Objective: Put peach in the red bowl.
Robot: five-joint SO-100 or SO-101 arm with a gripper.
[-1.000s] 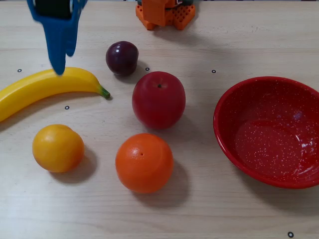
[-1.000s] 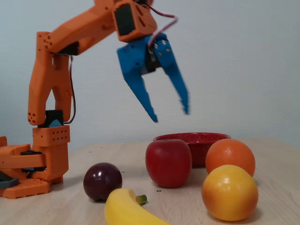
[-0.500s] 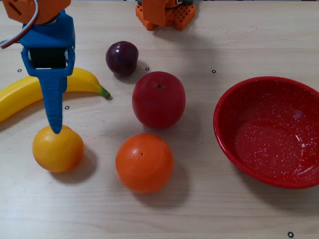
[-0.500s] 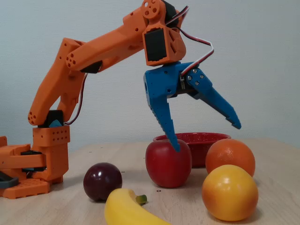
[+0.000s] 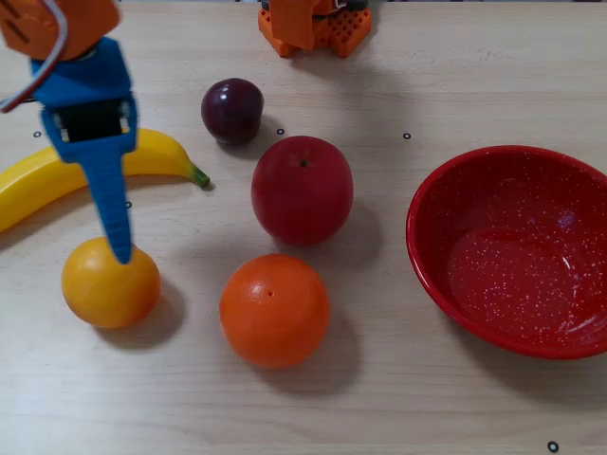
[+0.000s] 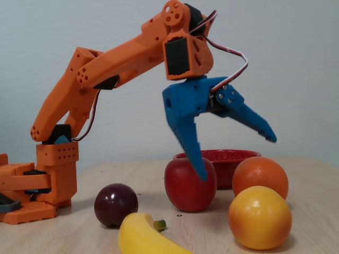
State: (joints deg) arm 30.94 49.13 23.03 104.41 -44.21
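The blue hand point(image 6: 238, 159) hangs wide open above the peach point(image 6: 259, 217), not touching it; apple point(image 6: 189, 184), orange point(image 6: 260, 176) and red bowl point(image 6: 225, 156) sit behind on the bench point(image 6: 312, 211).

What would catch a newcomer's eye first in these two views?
The blue gripper, jaws spread wide, hangs from the orange arm above the peach at the left of the top-down fixed view. The big red bowl sits empty at the right. Between them lie an apple, an orange and a plum, with a banana at the left.
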